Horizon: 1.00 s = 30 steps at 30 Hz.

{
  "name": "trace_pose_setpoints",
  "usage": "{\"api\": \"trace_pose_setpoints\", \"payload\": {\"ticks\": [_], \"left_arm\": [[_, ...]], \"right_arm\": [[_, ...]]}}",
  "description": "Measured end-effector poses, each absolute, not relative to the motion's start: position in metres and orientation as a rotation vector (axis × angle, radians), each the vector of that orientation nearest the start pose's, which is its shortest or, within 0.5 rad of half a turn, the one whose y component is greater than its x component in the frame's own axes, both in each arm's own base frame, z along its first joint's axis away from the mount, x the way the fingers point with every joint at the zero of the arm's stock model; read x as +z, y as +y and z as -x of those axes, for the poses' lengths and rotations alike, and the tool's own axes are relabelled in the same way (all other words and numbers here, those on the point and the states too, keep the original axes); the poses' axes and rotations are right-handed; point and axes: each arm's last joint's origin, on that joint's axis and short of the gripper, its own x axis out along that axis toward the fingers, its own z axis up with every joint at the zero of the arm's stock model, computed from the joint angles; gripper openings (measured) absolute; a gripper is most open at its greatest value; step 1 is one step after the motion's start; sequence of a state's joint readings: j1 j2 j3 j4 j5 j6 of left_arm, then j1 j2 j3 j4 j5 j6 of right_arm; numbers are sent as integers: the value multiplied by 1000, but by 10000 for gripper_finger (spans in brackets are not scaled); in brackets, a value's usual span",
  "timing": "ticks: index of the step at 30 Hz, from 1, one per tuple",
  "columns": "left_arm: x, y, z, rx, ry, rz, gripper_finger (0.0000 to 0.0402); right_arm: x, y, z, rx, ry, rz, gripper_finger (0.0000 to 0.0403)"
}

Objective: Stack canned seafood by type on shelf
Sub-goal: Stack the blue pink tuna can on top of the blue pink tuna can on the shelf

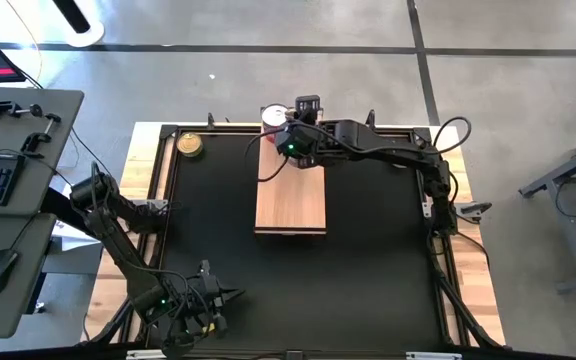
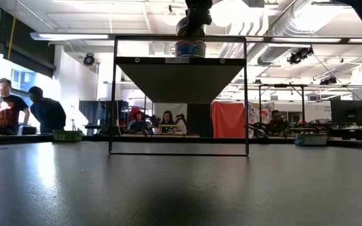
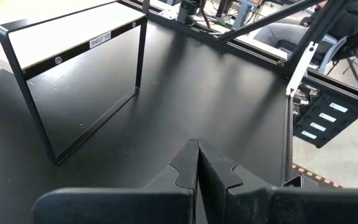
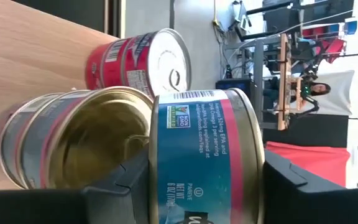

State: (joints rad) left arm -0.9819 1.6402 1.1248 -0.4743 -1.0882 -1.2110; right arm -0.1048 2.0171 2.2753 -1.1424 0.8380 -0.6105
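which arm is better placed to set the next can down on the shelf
Right: the right gripper already holds a blue-labelled can over the shelf, beside two cans there. The left gripper is shut, far off.

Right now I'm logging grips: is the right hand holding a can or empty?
Holding: the right hand grips a blue-labelled can between its fingers, above the shelf.

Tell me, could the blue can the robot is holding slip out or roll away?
Probably not slip: the right gripper clamps the blue-labelled can on both flat ends. It looks stiff metal, so squeezing shouldn't dent it. Let go upright like this, it shouldn't roll on the shelf; it should sit steady.
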Motion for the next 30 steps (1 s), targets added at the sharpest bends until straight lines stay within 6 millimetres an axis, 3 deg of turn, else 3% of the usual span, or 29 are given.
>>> {"api": "trace_pose_setpoints", "payload": {"ticks": [13, 30], "left_arm": [[231, -256, -202, 358, 351, 333, 0], [230, -256, -202, 360, 354, 325, 0]], "right_arm": [[395, -78, -404, -553, 1104, 797, 186], [394, -75, -405, -533, 1094, 793, 186]]}}
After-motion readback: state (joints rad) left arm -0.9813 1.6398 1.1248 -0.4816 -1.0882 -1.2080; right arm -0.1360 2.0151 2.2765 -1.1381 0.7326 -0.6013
